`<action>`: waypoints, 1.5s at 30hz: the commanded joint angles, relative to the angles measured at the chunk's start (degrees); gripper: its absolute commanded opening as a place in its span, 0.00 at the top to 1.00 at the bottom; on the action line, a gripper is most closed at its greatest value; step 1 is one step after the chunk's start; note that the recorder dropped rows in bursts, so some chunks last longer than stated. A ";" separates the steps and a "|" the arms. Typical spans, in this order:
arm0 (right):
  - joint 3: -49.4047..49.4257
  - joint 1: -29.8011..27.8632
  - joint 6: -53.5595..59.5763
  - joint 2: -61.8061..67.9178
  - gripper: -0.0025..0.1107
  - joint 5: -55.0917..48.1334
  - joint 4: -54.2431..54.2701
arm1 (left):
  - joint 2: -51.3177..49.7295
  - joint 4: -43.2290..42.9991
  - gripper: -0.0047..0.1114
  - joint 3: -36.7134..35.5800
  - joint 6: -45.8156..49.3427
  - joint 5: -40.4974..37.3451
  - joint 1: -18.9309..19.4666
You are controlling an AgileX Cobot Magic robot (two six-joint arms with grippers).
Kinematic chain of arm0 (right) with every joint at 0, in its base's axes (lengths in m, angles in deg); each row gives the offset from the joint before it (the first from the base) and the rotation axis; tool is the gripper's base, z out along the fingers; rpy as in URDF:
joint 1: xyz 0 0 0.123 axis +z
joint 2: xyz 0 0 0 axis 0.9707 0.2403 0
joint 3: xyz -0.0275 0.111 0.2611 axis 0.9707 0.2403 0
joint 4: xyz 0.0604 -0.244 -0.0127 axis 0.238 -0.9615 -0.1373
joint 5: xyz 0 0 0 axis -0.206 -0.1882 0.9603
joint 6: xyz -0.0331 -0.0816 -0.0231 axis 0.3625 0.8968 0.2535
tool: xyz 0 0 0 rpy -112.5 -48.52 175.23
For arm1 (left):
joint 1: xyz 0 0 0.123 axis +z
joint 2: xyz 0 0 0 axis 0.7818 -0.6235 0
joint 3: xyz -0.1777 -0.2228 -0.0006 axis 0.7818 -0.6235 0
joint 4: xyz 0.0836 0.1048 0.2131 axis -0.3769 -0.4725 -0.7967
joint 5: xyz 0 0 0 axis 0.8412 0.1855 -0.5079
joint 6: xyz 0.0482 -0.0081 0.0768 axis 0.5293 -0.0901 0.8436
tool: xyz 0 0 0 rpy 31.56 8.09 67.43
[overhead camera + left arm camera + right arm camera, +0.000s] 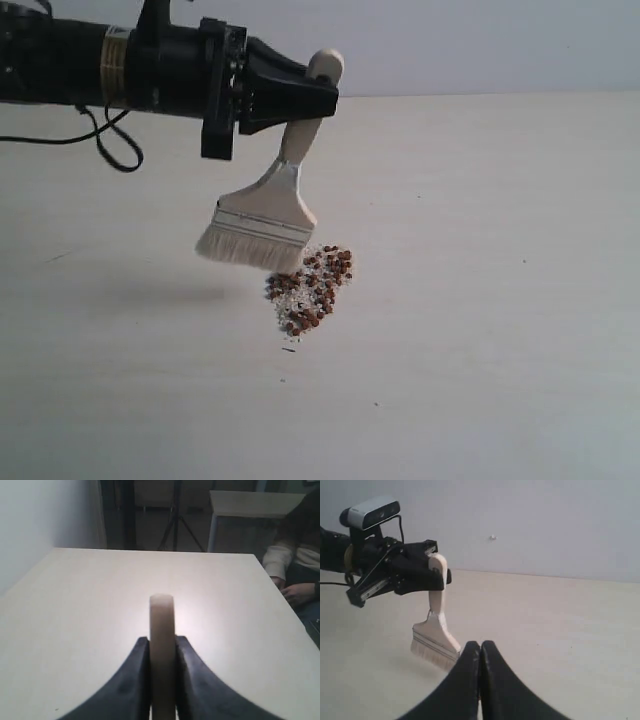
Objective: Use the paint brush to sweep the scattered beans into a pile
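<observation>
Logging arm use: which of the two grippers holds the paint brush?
The left gripper, clamped on the handle of the paint brush; the right gripper is shut and empty.

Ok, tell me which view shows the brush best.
Exterior view: the brush shows large, handle to bristles, in the left claw. Right wrist view shows it too, but smaller. Left wrist view shows only the handle end.

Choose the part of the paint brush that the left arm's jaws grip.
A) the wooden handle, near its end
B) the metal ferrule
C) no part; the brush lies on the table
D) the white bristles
A: the left gripper clamps the paint brush by its pale wooden handle near the rounded end, with ferrule and bristles hanging free below.
</observation>
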 commanded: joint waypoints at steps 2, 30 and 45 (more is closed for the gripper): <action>0.23 0.12 0.07 -0.10 0.98 0.10 -0.16 | 7.24 3.80 0.96 -10.90 8.93 0.76 -1.04; 0.23 0.12 0.07 -0.10 0.98 0.10 -0.16 | 5.95 -1.02 0.96 -19.71 16.96 0.76 -6.68; 0.23 0.12 0.07 -0.10 0.98 0.10 -0.16 | 0.26 3.02 0.96 -16.91 21.50 0.76 -5.88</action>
